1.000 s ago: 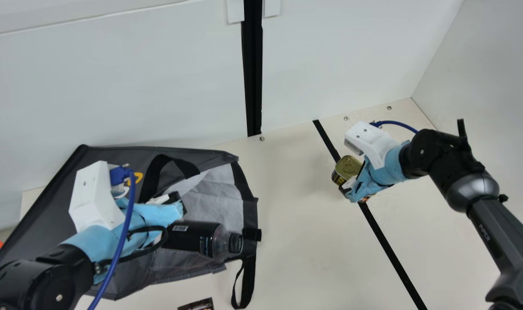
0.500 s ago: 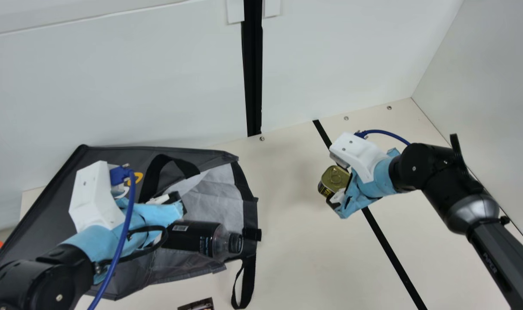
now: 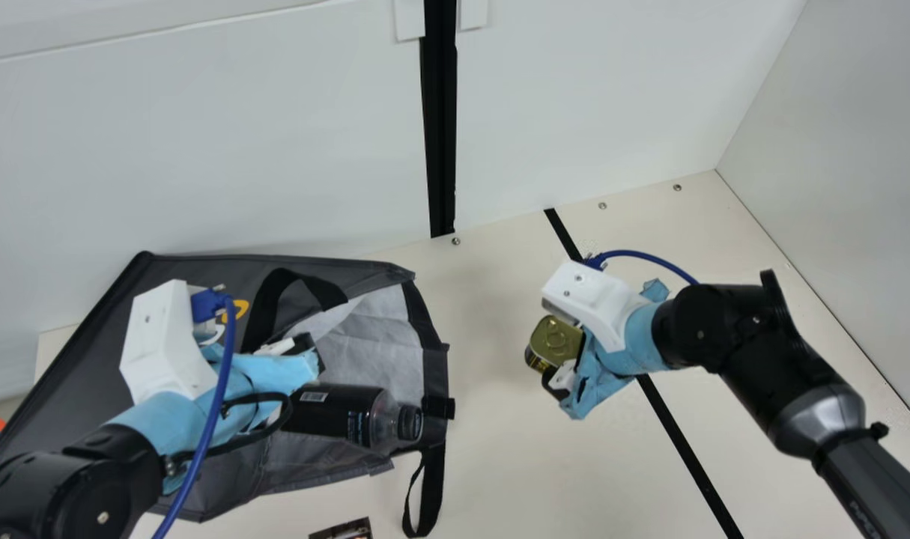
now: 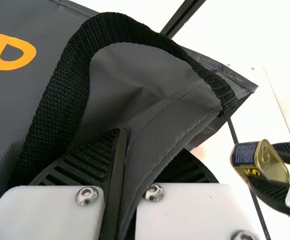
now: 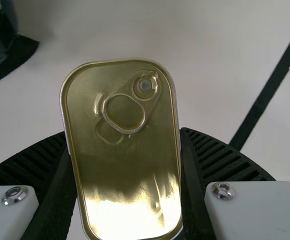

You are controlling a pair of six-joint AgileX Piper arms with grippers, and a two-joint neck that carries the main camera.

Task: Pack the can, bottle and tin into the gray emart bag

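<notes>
Nearer the gray bag (image 3: 88,352) than before, right tool (image 3: 556,353), gripping tin (image 3: 553,337).

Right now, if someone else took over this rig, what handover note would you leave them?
Left gripper: shut on the fabric edge of the gray bag.
Right gripper: holding the tin by its sides, over the table to the right of the bag.
Done: bottle lies in the bag's open mouth, cap near the rim.
Left: tin into the bag.
</notes>
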